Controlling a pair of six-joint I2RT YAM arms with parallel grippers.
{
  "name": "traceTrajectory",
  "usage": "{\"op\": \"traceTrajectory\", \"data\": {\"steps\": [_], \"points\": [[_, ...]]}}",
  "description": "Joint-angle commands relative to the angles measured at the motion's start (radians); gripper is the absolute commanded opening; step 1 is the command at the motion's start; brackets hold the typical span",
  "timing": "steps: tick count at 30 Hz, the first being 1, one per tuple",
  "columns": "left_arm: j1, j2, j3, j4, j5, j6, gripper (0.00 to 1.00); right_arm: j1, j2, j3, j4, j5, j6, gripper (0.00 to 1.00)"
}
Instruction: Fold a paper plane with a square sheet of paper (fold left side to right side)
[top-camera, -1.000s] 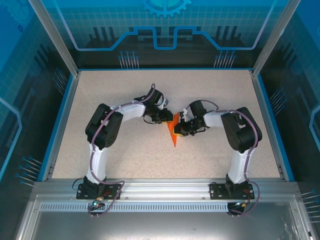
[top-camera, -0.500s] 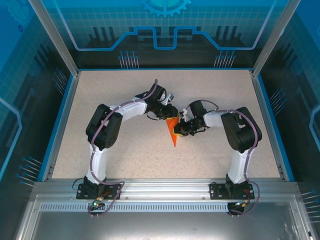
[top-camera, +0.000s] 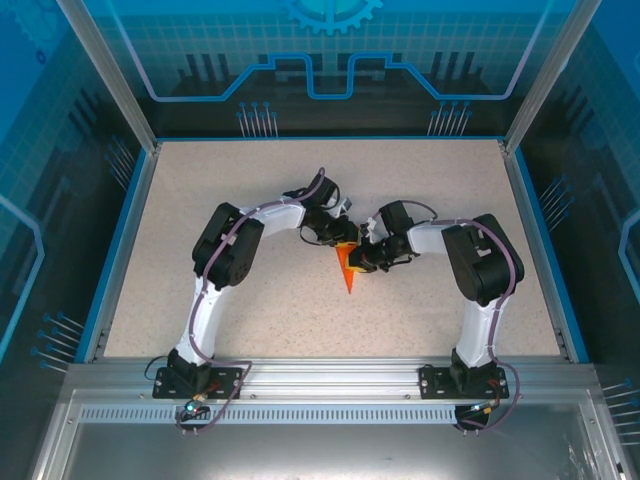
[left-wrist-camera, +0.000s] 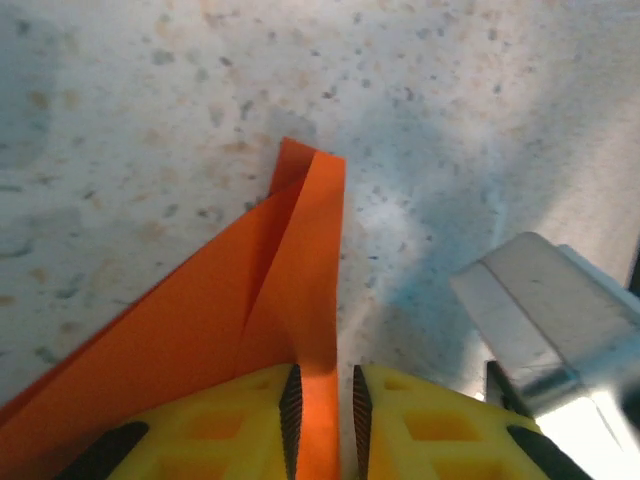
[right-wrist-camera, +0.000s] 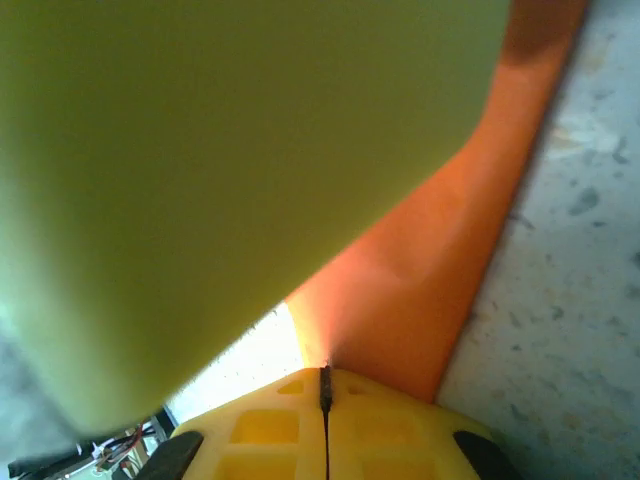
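So the thin bright orange paper (top-camera: 348, 274), already folded into a narrow pointed wedge, is lying on the speckled beige desk (top-camera: 280, 310) pretty much dead centre, with its sharp tip aimed back toward the arm bases. Both arms are bent inward and meet right over the wide far end of it, left one from the far-left side, right one from the right edge. From the left wrist camera you can see the layers: one fold lies over another, and a narrow strip of the orange paper runs straight into the gap of the left gripper (left-wrist-camera: 320, 400). Its yellow fingers are only slightly apart, black ribbed pads (left-wrist-camera: 291, 405) on either side of that strip, and there's a thin sliver of space next to the paper, so it isn't pinched. There's also a pale grey blocky part (left-wrist-camera: 545, 310) just off to the right, too blurry to say more. The right gripper (right-wrist-camera: 325, 385) has its yellow fingers pressed fully together, just a thin dark seam between them. The paper comes right up to that seam, but I honestly can't tell if any of it is caught in there. A big out-of-focus yellow-green blob (right-wrist-camera: 220, 180) hangs close in front of that camera.
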Motion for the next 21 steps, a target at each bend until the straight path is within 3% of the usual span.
{"op": "traceTrajectory", "data": {"steps": [1,10,16,21], "points": [[-0.003,0.045,-0.002,-0.061,-0.058,0.013,0.24,0.018,-0.022,-0.025,0.024,-0.003,-0.023,0.06],[0.009,0.039,-0.036,-0.061,-0.092,0.013,0.22,0.006,-0.130,-0.062,0.074,-0.031,0.011,0.05],[0.011,0.034,-0.040,-0.058,-0.093,0.013,0.21,0.012,-0.071,-0.062,0.136,-0.047,0.068,0.05],[0.010,0.032,-0.038,-0.058,-0.092,0.014,0.21,0.023,-0.016,-0.047,0.075,-0.046,0.066,0.05]]}}
